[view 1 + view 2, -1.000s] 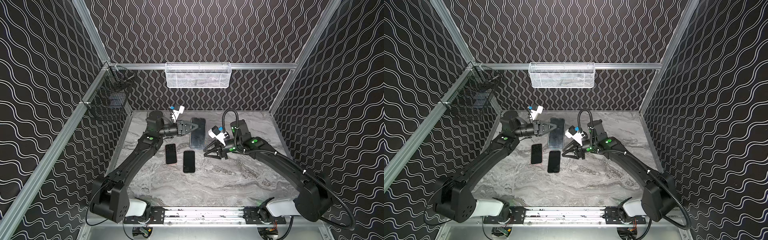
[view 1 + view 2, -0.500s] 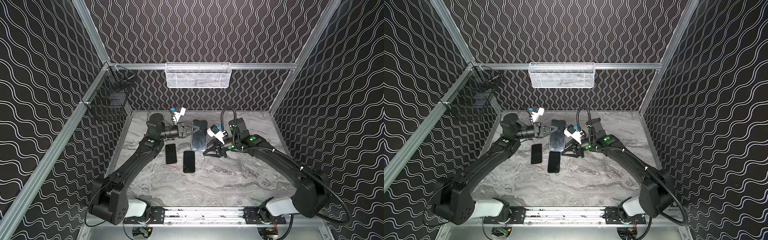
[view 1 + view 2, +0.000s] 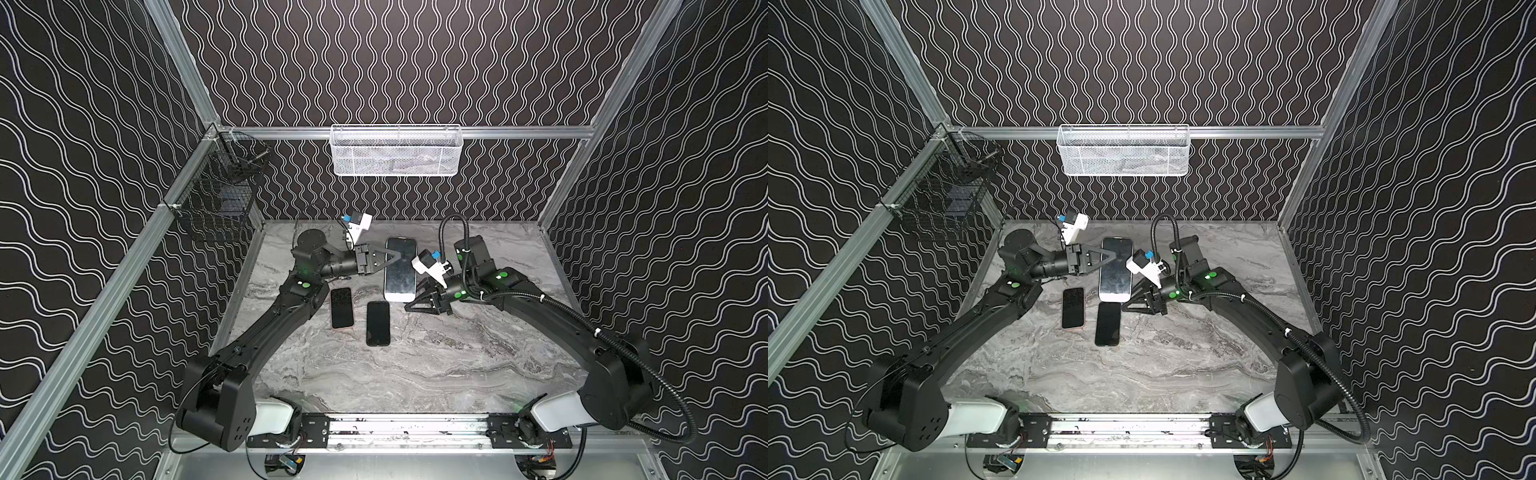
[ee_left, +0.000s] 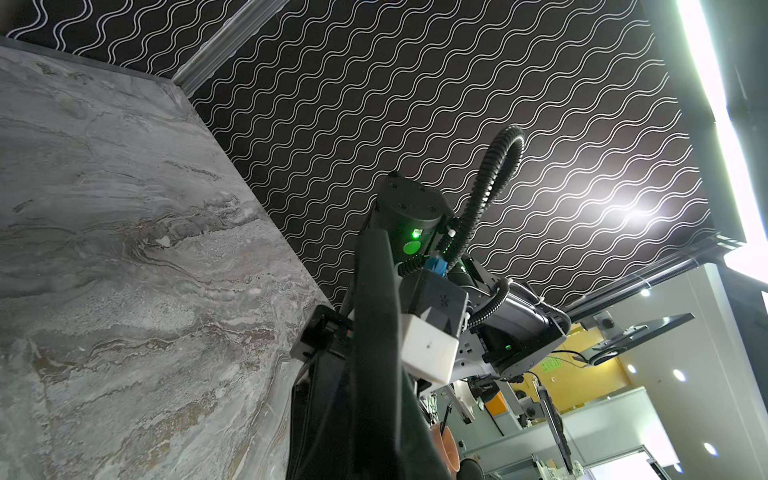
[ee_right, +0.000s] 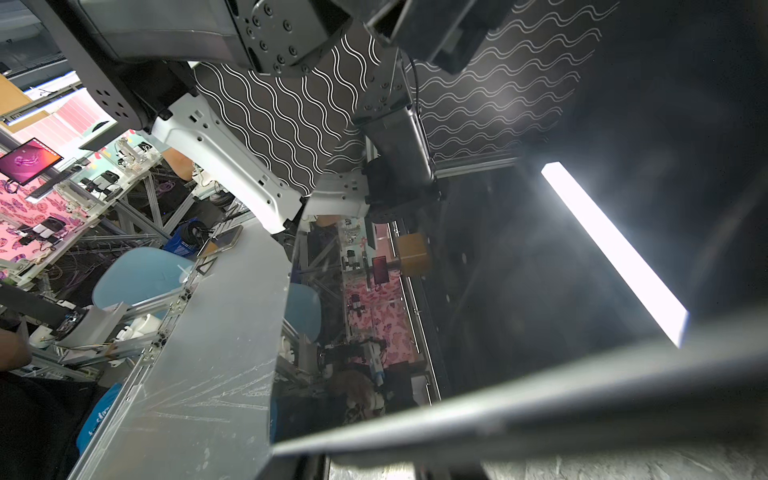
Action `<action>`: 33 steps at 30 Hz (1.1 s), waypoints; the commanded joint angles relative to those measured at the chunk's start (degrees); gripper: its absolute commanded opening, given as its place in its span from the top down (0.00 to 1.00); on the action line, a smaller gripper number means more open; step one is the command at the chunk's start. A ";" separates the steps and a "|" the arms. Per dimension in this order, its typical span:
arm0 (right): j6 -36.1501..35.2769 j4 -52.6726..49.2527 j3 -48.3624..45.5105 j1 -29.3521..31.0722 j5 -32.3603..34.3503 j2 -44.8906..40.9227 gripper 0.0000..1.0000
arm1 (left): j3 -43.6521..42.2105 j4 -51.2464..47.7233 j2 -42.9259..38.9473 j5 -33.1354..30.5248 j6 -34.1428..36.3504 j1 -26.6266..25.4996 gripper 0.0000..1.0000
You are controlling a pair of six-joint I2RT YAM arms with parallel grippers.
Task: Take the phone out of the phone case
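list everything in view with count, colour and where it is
large phone in a pale case: 1, dark glossy screen, rear middle of table, between the grippers
small slab phones: 2, black, flat on table, in front of the large one
mesh basket: 1, white, on rear rail
wire basket: 1, black, on left rail
marble-look tabletop: 1, grey, under everything
left gripper: 1, black, shut, tip at large phone's left edge
right gripper: 1, black, at its front right corner, opening unclear

Robotics lab: an aluminium-framed test booth with wave-patterned walls; outside it, a cluttered workbench and a monitor.
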 commanded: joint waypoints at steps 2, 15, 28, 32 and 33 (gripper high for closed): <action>1.46 2.62 -0.82 -0.26 -1.61 0.09 0.67 | 0.16 5.45 -0.02 0.31 -2.47 -0.24 1.00; 39.41 46.41 -23.40 -0.59 0.55 -9.85 0.51 | -5.36 7.75 -2.02 -20.02 -7.00 -0.25 1.00; 73.51 82.98 -40.50 -0.39 23.48 -11.53 0.40 | -18.81 29.35 0.72 -34.04 -23.91 -2.46 1.00; 75.37 88.07 -41.16 0.05 24.98 -8.91 0.40 | -19.52 29.51 0.65 -34.63 -24.02 -4.04 1.00; 75.82 89.34 -41.16 0.04 24.98 -8.21 0.40 | -19.64 29.41 0.56 -34.79 -23.94 -4.34 1.00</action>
